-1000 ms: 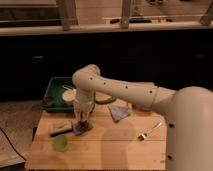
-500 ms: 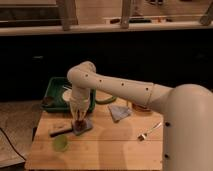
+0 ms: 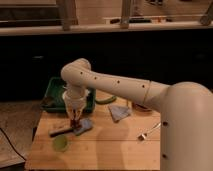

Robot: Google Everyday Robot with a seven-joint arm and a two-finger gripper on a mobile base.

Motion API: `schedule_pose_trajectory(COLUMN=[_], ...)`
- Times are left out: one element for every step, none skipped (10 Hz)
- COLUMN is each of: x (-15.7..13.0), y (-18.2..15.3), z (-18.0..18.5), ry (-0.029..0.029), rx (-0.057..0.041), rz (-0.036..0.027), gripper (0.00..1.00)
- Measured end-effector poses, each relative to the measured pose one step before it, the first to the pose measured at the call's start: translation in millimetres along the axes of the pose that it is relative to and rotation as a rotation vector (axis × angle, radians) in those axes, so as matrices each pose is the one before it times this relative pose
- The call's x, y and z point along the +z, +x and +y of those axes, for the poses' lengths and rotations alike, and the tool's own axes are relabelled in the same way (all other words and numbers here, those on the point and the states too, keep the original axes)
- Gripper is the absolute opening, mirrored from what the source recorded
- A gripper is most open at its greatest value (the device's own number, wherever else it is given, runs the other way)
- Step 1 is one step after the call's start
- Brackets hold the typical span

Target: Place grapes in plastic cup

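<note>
My gripper points straight down over the left part of the wooden table. It is shut on the grapes, a small dark reddish bunch hanging well above the table top. The plastic cup, short and translucent light green, stands on the table below and to the left of the gripper, apart from it. The white arm reaches in from the lower right and bends above the gripper.
A large green tray lies behind the gripper. A blue sponge and a dark-handled tool lie right beside it. A grey-blue cloth, a green vegetable and a fork lie to the right.
The gripper with the grapes has moved a little to the left, nearer the cup. The arm's elbow has swung left with it.
</note>
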Motion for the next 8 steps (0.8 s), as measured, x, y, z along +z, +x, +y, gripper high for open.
schedule_pose_trajectory(x=[-2.27,-2.09,-1.92,-1.96,-1.73,-1.81,-1.32,-1.74], y=[-1.73,-2.1,-1.84,-2.1,-2.21,-2.56,-2.24,-2.63], z=[-5.46,-6.76,-6.29,-6.5,-6.02,-6.48,-3.72,-3.08], ry=[-0.00198,-0.00484,-0.00371,-0.00416,-0.0036,-0.00237,-0.002,-0.00202], rx=[-0.01356,-0.0176,-0.01595,-0.01834,-0.01876,-0.02006,-0.01147,-0.00984], rz=[-0.00098,-0.00153,-0.00178,-0.00258,-0.00375,-0.00465,-0.00258,-0.00236], gripper=[0.04,0.04,0.04,0.04,0.04,0.04,0.04,0.04])
